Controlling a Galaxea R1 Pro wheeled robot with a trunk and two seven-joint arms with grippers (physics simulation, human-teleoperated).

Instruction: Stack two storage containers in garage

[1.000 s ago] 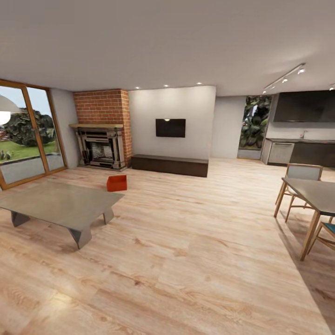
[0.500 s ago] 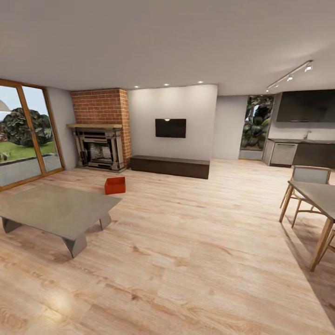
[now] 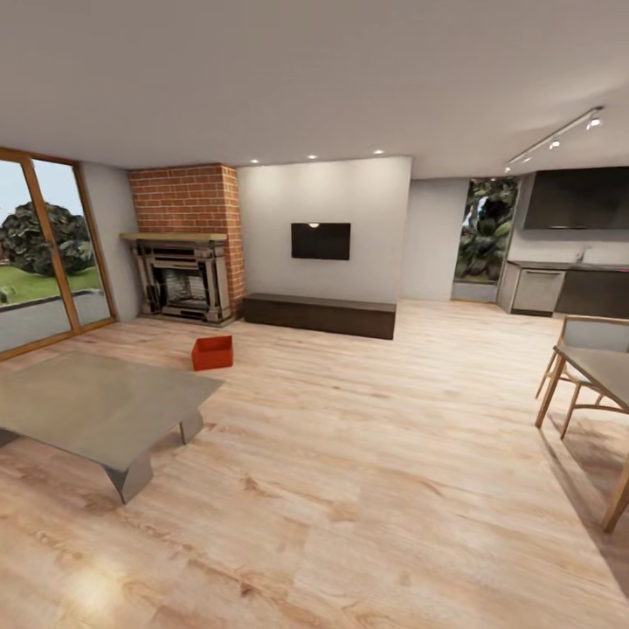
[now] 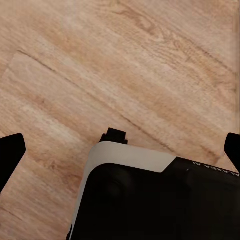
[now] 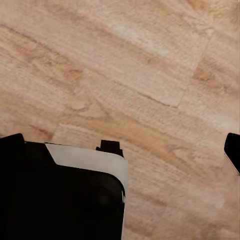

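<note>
From the head camera I see the living room, with one orange-red storage container [image 3: 212, 353] on the wood-plank floor [image 3: 367, 454] between the brick fireplace [image 3: 182, 278] and the low grey coffee table [image 3: 92, 406]. Both wrist cameras look down at planks; each gripper's fingers [image 4: 11, 152] [image 5: 232, 146] sit wide apart, empty.

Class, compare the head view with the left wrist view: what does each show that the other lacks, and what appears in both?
Head view alone: an orange-red storage container on the floor between the low grey table and the brick fireplace, plus the wall TV and dark bench. Left wrist view alone: the robot's dark, white-edged base from above, and the left gripper's black fingertips at the frame edges, spread wide. Both: the light wood-plank floor.
</note>
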